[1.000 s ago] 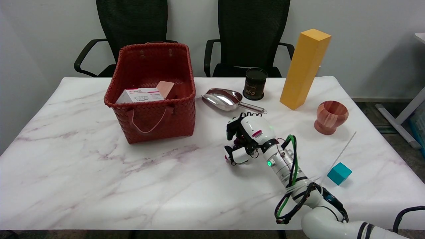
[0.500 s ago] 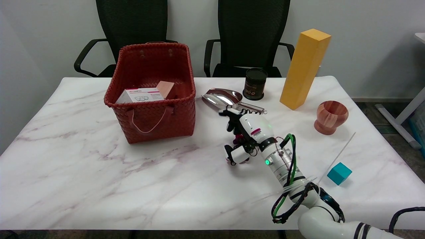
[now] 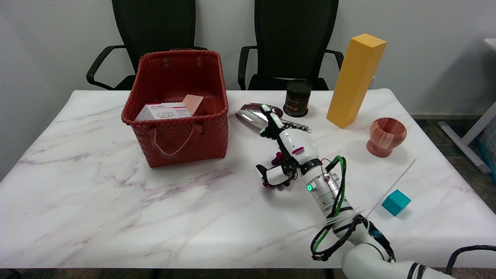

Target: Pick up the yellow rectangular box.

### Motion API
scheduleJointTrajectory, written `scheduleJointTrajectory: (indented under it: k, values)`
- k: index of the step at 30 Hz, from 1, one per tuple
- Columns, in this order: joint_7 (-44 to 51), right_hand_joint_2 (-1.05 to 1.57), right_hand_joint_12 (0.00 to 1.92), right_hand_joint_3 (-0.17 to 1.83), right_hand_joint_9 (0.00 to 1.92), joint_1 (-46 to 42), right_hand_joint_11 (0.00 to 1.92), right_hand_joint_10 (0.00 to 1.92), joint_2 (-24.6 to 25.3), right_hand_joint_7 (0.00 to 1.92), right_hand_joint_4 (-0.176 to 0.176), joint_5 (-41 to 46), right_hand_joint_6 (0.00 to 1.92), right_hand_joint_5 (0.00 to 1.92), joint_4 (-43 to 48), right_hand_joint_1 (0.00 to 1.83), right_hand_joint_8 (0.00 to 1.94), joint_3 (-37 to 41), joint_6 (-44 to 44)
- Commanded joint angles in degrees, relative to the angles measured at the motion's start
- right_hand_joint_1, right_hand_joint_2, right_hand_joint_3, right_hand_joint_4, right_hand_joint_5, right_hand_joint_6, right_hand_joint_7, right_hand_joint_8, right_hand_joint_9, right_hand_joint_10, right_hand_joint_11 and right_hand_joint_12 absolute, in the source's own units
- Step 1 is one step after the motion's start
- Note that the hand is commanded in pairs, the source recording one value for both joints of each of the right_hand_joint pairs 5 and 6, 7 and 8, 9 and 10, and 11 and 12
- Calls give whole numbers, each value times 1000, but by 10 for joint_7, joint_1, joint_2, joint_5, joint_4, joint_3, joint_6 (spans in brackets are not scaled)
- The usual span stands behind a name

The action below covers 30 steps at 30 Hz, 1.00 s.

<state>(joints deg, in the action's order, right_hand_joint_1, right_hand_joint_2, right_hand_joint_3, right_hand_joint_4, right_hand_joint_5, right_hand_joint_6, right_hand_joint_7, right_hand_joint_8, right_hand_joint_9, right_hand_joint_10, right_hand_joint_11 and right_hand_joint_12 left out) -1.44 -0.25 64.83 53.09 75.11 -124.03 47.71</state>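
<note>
Head view, looking down and across a marble-patterned counter (image 3: 116, 201). Yellow rectangular box (image 3: 354, 81): stands on end near the far right edge, upright with a slight lean in this picture, untouched and well apart from the right hand (image 3: 288, 149). Right hand: over the counter's middle, fingers (image 3: 271, 116) spread and stretched toward the far side, thumb splayed low on the left; it holds nothing. A small cluster of dark red beads or berries shows just under the palm; whether it touches the hand cannot be told.

Neighbours of the box: a dark cylindrical tin (image 3: 297, 97) to its left, a metal scoop (image 3: 257, 113) whose bowl lies directly beyond the fingertips and whose handle points toward the box's foot, and a wooden goblet-shaped cup (image 3: 385, 136) nearer the camera on the right. Also present: a red woven basket (image 3: 176, 128) holding a white carton and a pink block, a teal cube (image 3: 395, 202), and the loose tail of a cable tie on the arm.

Hazards, as judged: the box is tall on a narrow base, so a push high on its side would likely topple it before the fingers close. A straight reach from the present pose crosses the scoop handle and passes the tin; a sweeping wrist could drag either into the box. A grip on smooth flat faces may slip if taken off-centre.
</note>
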Motion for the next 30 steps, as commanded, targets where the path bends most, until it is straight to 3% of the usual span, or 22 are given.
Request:
scheduleJointTrajectory:
  k: [1, 12, 30]
  values:
    - [0, 282, 485, 1150, 507, 1, 485, 507, 19, 532, 0, 21, 47, 47, 7, 1169, 532, 3, 67]
    - [-54, 200, 402, 1160, 443, 3, 402, 443, 19, 459, 0, 64, 61, 61, 8, 1157, 459, 7, 99]
    - [-176, -4, 254, 633, 400, 15, 254, 400, 19, 346, 0, 141, 0, 0, 14, 1138, 346, 21, 127]
